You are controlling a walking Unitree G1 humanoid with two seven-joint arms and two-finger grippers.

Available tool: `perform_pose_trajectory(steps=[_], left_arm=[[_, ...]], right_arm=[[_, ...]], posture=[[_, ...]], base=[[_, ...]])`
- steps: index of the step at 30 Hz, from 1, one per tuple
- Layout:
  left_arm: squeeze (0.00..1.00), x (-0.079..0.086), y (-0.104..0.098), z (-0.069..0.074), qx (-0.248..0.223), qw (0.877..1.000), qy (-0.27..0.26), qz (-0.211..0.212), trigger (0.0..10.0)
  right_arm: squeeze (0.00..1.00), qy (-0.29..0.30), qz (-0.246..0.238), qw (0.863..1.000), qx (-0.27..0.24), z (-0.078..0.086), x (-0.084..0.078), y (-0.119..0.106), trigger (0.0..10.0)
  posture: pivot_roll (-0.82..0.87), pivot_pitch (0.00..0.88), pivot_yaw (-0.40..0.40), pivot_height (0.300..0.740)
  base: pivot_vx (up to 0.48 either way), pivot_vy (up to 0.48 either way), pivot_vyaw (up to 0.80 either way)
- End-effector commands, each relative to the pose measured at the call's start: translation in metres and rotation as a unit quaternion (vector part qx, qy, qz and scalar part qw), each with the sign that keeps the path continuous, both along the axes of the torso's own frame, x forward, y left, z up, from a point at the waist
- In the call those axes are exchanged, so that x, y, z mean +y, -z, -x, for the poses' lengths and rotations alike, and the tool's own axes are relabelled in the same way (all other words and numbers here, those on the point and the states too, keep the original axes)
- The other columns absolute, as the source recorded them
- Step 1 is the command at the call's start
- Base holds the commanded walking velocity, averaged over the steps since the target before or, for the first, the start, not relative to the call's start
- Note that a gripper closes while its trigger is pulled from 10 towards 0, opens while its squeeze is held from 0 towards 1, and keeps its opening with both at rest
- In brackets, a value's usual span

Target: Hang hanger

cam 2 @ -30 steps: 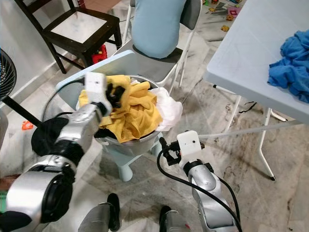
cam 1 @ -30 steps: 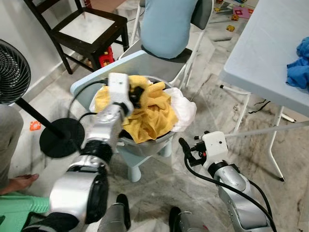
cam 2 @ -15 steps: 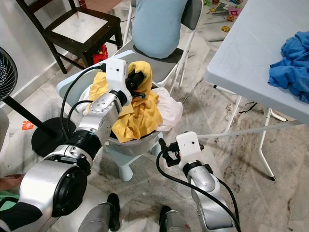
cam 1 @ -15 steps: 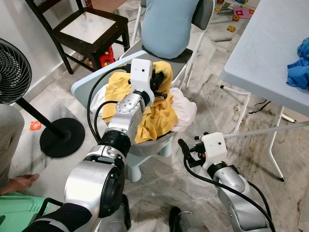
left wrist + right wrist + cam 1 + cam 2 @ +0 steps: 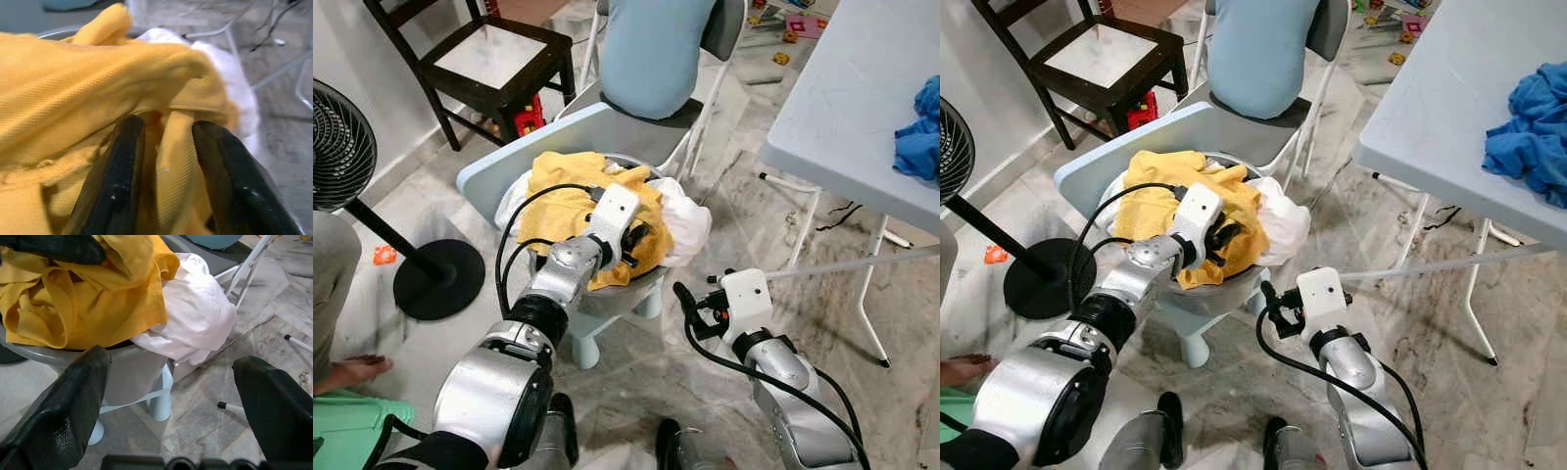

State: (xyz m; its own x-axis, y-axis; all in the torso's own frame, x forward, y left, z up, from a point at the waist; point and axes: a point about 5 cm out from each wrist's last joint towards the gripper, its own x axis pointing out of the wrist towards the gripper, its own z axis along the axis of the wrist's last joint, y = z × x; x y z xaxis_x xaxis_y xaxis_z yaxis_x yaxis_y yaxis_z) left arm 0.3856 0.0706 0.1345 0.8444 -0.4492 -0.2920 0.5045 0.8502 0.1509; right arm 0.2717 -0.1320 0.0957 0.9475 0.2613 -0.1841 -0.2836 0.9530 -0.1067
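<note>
A: What has changed?
B: The left gripper (image 5: 636,242), raised with the yellow garment (image 5: 570,188) half a second ago, is back down at the basin (image 5: 1197,296); fingers (image 5: 115,186) stand part open around a yellow fold.

A: And the right gripper (image 5: 1271,306)?
B: Near, spread wide, idle; no hanger visible, so hanging seems far off.

My left end effector (image 5: 636,240) reaches mid-frame, fingers part open; my right end effector (image 5: 690,308) hovers lower right, fingers spread.
</note>
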Motion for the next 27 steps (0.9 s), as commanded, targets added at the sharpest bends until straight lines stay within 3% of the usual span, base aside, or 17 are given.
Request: perform_pose_trajectory(steps=[1,7,9,11,16,19,24,27], left_arm=[[1.0,0.008,0.002,0.0,0.008,1.0,-0.025,-0.003,10.0],[1.0,0.015,-0.003,0.004,-0.006,1.0,-0.022,-0.011,10.0],[1.0,0.023,-0.01,0.008,-0.06,0.996,-0.009,-0.065,10.0],[1.0,0.025,-0.011,0.012,-0.083,0.991,0.008,-0.101,10.0],[1.0,0.025,-0.006,0.018,-0.022,0.998,0.014,-0.061,10.0],[1.0,0.028,-0.011,0.02,-0.015,0.998,0.015,-0.061,10.0],[1.0,0.037,-0.026,0.026,-0.087,0.987,0.027,-0.134,10.0],[1.0,0.039,-0.025,0.03,-0.077,0.99,0.02,-0.118,10.0]], right_arm=[[0.0,0.002,0.003,1.0,0.007,0.003,-0.003,0.002,10.0],[0.0,0.002,0.004,1.0,0.009,0.003,-0.004,0.002,10.0],[0.0,0.0,0.004,1.0,0.01,0.003,-0.004,0.003,10.0],[0.0,-0.002,0.003,1.0,0.011,0.002,-0.003,0.003,10.0],[0.0,-0.005,0.003,1.0,0.013,0.001,-0.002,0.004,10.0],[0.0,-0.006,0.002,1.0,0.013,0.001,-0.001,0.004,10.0],[0.0,-0.006,0.002,1.0,0.015,0.001,-0.001,0.005,10.0],[0.0,-0.006,0.001,1.0,0.016,0.001,0.0,0.006,10.0]], posture=[[-0.06,0.28,-0.019,0.74],[-0.05,0.281,-0.019,0.74],[-0.04,0.283,-0.02,0.74],[-0.04,0.282,-0.021,0.74],[-0.03,0.279,-0.023,0.74],[-0.03,0.278,-0.022,0.74],[-0.02,0.274,-0.018,0.74],[-0.02,0.273,-0.017,0.74]], base=[[0.0,0.0,0.0],[0.0,0.0,0.0],[0.0,0.0,0.0],[0.0,0.0,0.0],[0.0,0.0,0.0],[0.0,0.0,0.0],[0.0,0.0,0.0],[0.0,0.0,0.0]])
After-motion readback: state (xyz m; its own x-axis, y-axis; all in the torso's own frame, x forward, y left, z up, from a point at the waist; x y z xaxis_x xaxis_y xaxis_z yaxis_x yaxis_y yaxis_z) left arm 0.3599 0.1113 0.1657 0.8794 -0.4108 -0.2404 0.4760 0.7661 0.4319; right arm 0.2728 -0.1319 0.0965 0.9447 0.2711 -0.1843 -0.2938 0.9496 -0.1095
